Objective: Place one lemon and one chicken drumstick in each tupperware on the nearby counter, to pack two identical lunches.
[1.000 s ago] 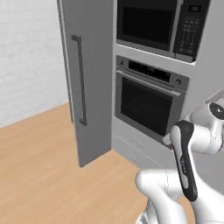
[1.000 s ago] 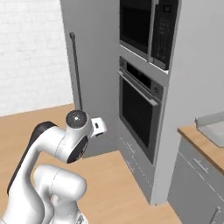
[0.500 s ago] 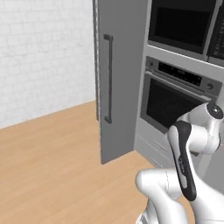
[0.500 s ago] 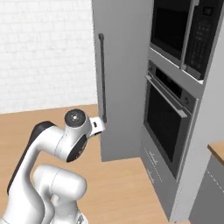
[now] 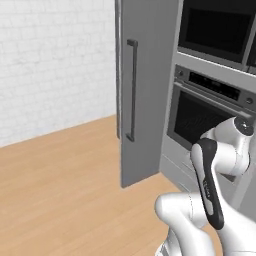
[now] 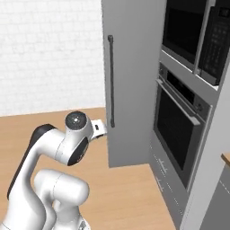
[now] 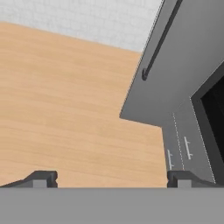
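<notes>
The hand view has my gripper (image 7: 113,178) open, its two dark fingertips (image 7: 43,177) far apart with nothing between them, over bare wooden floor (image 7: 65,96). My arm (image 6: 67,143) is folded close above the base, in front of a tall grey cabinet. A small brown corner of the counter (image 6: 225,158) shows at the right edge of the right base view. The tupperware, the lemon and the chicken drumstick are out of view.
A tall grey cabinet door (image 5: 145,90) with a long dark handle (image 6: 110,81) stands ahead. Right of it is a built-in wall oven (image 6: 177,123) with a microwave (image 6: 215,36) above and drawers (image 7: 181,148) below. A white brick wall (image 5: 55,60) lies behind open floor to the left.
The whole picture has shifted as the base drives: cabinet and oven slide right in both base views, and the counter has slipped almost out of the right edge. My gripper stays open.
</notes>
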Available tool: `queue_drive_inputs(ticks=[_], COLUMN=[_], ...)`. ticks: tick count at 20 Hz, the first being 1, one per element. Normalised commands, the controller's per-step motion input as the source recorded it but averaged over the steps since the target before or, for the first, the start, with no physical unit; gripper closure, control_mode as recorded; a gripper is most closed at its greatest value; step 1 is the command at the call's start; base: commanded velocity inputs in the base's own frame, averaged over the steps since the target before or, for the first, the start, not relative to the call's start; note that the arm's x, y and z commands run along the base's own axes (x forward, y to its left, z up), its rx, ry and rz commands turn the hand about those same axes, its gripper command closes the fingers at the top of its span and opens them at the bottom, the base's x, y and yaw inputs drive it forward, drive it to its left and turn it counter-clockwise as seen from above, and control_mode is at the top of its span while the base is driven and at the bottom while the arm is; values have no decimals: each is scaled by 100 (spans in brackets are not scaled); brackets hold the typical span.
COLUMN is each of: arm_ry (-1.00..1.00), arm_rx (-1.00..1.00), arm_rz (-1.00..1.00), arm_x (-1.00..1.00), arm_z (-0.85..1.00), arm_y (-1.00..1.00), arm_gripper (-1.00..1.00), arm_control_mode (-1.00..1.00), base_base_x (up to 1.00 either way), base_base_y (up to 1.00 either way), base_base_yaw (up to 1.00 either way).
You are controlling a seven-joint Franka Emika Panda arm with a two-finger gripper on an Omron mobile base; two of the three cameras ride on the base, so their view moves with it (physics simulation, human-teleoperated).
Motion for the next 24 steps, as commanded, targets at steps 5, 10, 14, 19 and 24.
queue_drive_inputs(ticks=[5, 10, 14, 19, 24], arm_ry=[0, 0, 0, 0, 0], arm_rx=[0, 0, 0, 0, 0], arm_rz=[0, 0, 0, 0, 0], arm_x=[0, 0, 0, 0, 0], arm_z=[0, 0, 0, 0, 0], arm_y=[0, 0, 0, 0, 0], arm_gripper=[-100, -100, -100, -100, -100], arm_control_mode=[100, 100, 100, 100, 100], base_base_x=[100, 85, 83, 100, 100], base_base_y=[100, 97, 81, 100, 100], base_base_yaw=[2, 39, 55, 9, -8])
